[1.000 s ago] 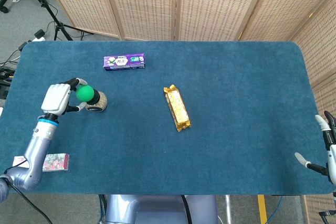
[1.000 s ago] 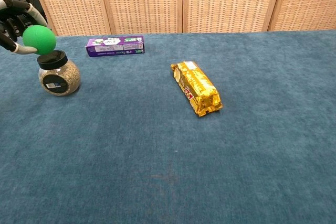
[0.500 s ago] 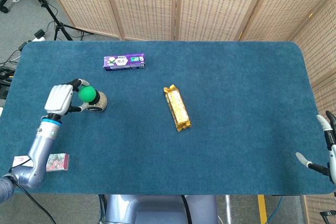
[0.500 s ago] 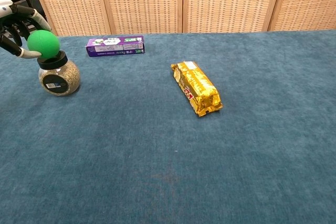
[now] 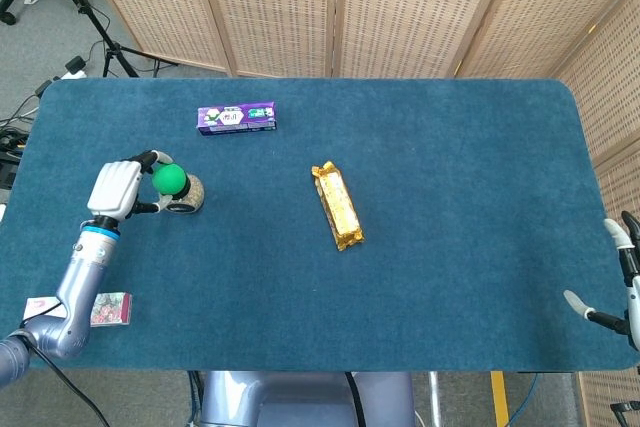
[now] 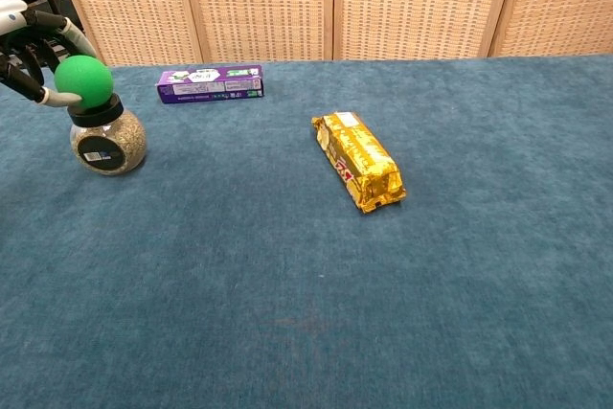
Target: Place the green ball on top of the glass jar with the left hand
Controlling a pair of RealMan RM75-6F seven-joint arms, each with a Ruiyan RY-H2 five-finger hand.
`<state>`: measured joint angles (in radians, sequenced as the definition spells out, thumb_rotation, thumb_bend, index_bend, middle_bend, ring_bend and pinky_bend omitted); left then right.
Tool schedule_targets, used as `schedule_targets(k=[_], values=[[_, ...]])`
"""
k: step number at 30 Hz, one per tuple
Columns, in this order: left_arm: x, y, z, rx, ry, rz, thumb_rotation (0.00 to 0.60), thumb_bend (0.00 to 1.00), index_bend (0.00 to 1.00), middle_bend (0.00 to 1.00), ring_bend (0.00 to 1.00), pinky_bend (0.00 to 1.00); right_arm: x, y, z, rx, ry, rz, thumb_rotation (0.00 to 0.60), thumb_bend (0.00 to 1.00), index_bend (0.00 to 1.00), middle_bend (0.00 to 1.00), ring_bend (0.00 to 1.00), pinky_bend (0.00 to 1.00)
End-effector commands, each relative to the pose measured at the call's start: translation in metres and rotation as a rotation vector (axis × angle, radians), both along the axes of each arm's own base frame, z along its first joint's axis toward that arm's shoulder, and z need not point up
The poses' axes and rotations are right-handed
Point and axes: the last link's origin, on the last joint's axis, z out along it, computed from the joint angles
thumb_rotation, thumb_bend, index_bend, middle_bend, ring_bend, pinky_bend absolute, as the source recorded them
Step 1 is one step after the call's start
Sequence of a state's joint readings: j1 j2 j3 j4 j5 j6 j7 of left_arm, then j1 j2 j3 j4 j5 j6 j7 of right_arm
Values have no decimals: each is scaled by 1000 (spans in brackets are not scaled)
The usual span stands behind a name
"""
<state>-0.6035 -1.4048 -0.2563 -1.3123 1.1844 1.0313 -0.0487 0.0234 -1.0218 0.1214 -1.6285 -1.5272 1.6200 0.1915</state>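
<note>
Head view steeply down over whole table (image 5: pixel 450 147), chest view low, closer, facing screens, both sharing tabletop

Both views are bright and evenly lit by soft, diffuse light with no strong direction. On the dark blue felt-covered table (image 5: pixel 450 197) shadows are faint: the gold foil-wrapped snack bar (image 6: pixel 361 160) throws only a thin dark rim along its 6 o'clock edge. That foil shows small glints but no harsh glare. Focus is sharp across both pictures, without motion blur. The head view shows the table's edges practically straight.
</note>
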Motion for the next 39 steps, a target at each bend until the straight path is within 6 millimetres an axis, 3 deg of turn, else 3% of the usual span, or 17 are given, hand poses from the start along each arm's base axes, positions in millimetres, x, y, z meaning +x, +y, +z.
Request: schedule_targets(k=[1,19,33,39], values=[[1,0,1,-1,-3,0,600,222,398,382,378,466,0,0,0,-1,-2,0,600,0,0,0,0,0],[1,-1,2,5,21,12,600,161,334,250,240,466,0,0,0,4,-1,1,600,0,0,0,0,0],[1,-2,8,19,15,12,600,155,308,206,228,466,0,0,0,3,-3,1,600,0,0,0,0,0],[1,-10,19,30,-9,-5,600,132,290,189,210,466,0,1,1,1,-4,2,600,0,0,0,0,0]])
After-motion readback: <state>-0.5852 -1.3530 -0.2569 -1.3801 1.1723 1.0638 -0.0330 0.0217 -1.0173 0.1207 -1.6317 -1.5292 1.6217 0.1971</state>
